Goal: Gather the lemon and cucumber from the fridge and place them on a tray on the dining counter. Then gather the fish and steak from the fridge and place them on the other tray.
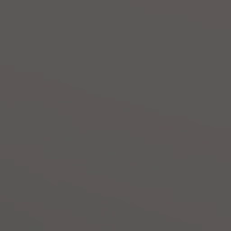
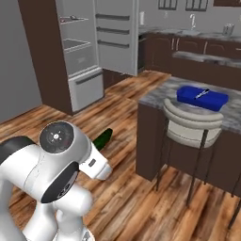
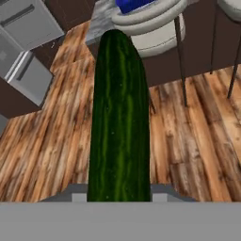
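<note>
The cucumber (image 3: 120, 117), dark green with paler stripes, runs up the middle of the hand view, and my gripper (image 3: 120, 194) is shut on its near end. Its far tip points at the dining counter (image 3: 100, 21), where a corner of a blue tray (image 3: 132, 4) shows. In the right base view the cucumber's tip (image 2: 103, 139) pokes out past my arm, in the air over the wooden floor. The tray (image 2: 202, 98) lies on the grey marbled dining counter (image 2: 155, 96), with a small pale thing on it that I cannot make out. The fridge (image 2: 80, 47) stands open at the back left.
A white round-backed stool (image 2: 193, 124) on thin dark legs stands against the counter's near side, below the tray. A dark-wood cabinet run with a sink (image 2: 188, 42) lines the back wall. Open wooden floor (image 2: 122, 108) lies between fridge and counter.
</note>
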